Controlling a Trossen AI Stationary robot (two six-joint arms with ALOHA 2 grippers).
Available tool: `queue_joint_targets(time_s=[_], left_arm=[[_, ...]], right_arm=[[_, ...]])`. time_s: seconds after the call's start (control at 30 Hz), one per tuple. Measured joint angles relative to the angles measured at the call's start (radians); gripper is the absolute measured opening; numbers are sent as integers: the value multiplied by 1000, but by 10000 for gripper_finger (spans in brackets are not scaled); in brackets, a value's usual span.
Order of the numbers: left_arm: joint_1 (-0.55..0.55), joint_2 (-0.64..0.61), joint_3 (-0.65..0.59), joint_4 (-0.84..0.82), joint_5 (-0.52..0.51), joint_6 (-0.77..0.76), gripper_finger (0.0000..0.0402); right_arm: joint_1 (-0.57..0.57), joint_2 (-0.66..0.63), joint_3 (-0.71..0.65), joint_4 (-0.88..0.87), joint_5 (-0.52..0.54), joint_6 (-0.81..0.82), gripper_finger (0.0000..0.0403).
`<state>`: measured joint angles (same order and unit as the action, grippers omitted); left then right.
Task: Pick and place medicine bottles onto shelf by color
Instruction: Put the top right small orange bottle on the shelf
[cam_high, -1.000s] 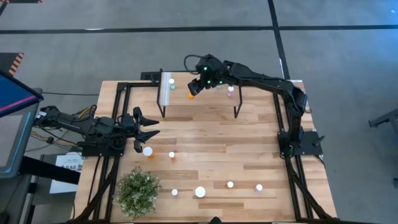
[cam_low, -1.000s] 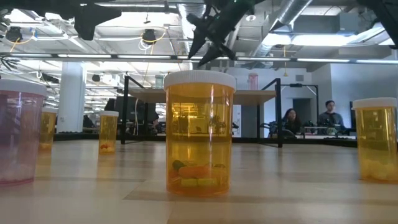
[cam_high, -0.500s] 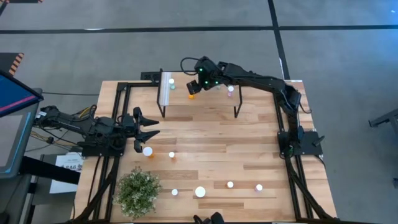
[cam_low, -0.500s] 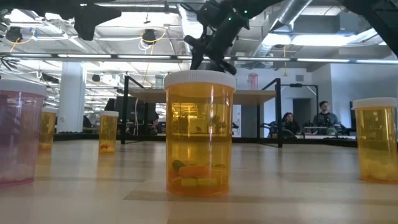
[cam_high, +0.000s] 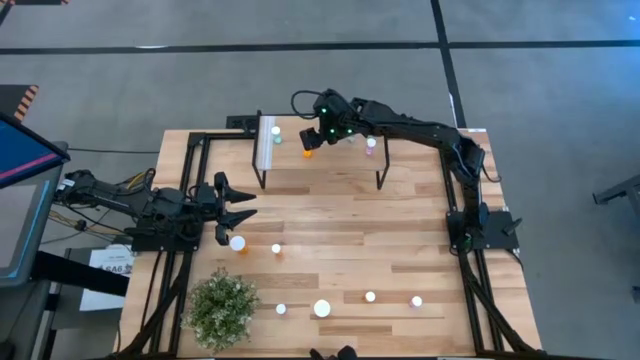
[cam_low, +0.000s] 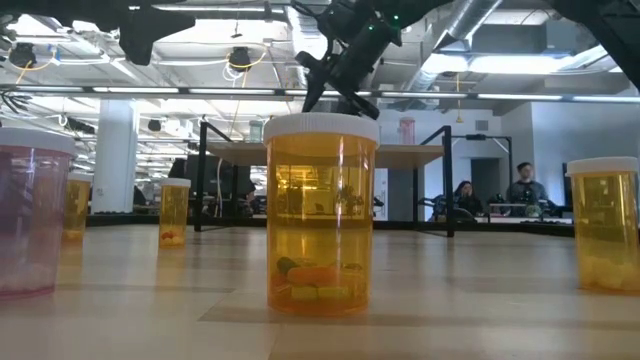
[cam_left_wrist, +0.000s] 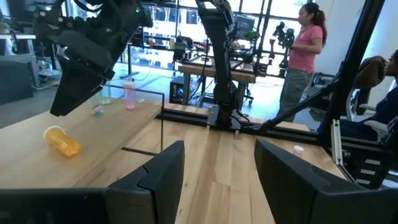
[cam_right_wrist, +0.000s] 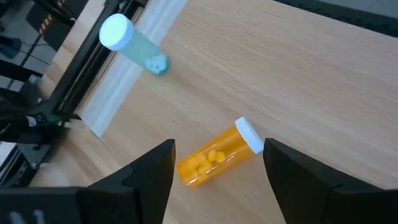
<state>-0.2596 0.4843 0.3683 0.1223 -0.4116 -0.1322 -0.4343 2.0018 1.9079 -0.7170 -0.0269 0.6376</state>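
Wooden planks form the table (cam_high: 330, 225); the left gripper (cam_high: 243, 206) waits with fingers apart near an upright bottle (cam_high: 238, 243). On the smooth raised shelf (cam_high: 340, 158), a round orange bottle (cam_right_wrist: 217, 154) lies on its side, free, under the released right gripper (cam_high: 312, 138), away from the edges.

An orange medicine bottle (cam_right_wrist: 219, 154) with a white cap lies on the pale-wood shelf (cam_right_wrist: 323, 81) near a teal bottle (cam_right_wrist: 132, 41); a pink bottle (cam_left_wrist: 129, 96) stands beyond.
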Motion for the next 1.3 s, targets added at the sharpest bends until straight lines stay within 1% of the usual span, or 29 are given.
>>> queue_joint_targets(time_s=[1.3], left_arm=[[0, 0, 0, 0, 0, -3, 183]], right_arm=[[15, 0, 0, 15, 0, 21, 266]])
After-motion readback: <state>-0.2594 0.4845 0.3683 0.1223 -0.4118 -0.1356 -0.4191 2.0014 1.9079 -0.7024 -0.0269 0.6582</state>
